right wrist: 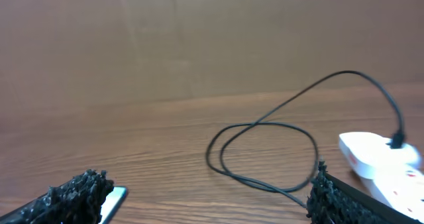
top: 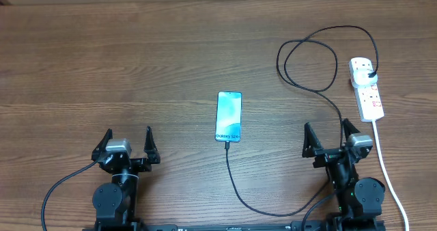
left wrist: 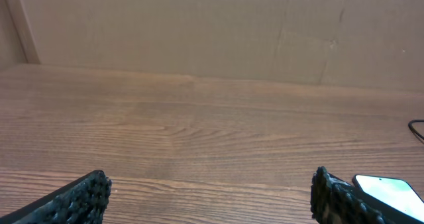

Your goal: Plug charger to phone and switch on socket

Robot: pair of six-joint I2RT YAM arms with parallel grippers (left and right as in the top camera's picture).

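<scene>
Lying between the tools: a slim rectangular smartphone with a lit light-blue screen and a dark frame [top: 229, 116] is laid flat on the brown wood-grain desk [top: 136, 53]. It is ahead and to the right of the left tool, and ahead and to the left of the right tool. It is touched by neither.
Left tool [top: 128, 130]: it is held wide open with nothing gripped. In its wrist view only bare desk is seen between the textured black fingers [left wrist: 79, 199], and a corner of the smartphone [left wrist: 391, 191] is seen just past the right-hand finger.
Right tool [top: 326, 124]: it is also spread fully apart and empty. Its fingers [right wrist: 73, 199] are parted over the desk, with the black cable seen between them.
Charger cable: a long thin black charger cable [top: 229, 164] is run from the smartphone's near short edge back towards the tools' bases, then up past the right tool into a loose loop [right wrist: 265, 151] ahead of that tool. Whether the tip is seated in the smartphone cannot be told.
Black plug [top: 371, 74]: it is seated at the far end of the power strip.
Power strip: a small white elongated power strip with red marks [top: 365, 87] is placed ahead and to the right of the right tool, well apart from it. The switch position cannot be made out.
White cord [top: 386, 162]: a thicker white cord is led from the strip's near end past the right side of the right tool.
</scene>
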